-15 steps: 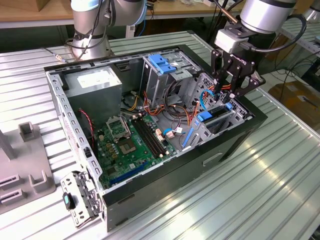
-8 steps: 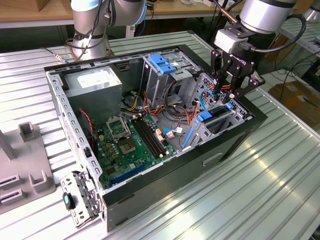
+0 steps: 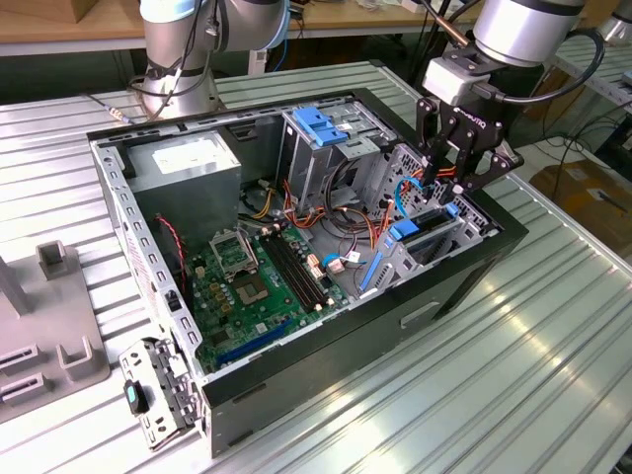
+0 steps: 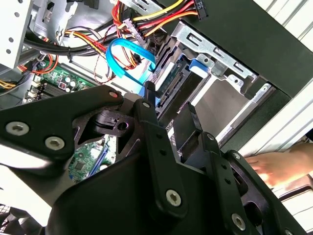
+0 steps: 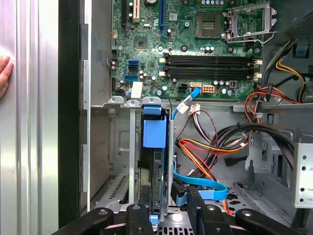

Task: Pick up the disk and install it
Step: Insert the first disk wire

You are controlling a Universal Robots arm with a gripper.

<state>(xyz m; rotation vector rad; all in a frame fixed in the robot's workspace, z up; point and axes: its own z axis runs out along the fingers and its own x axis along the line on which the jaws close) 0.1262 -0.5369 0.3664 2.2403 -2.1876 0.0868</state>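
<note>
Here the disk (image 5: 156, 161) sits in the case's (image 3: 326, 367) drive bay (image 5: 122, 147), tool (image 3: 444, 193) above.

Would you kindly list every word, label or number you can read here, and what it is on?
None can be read.
On the gripper, white lettering: too small.
On the grey box, white sticker: blurred.
On the motherboard, printed markings: too small.
The disk: seen edge-on, nothing legible.
</note>
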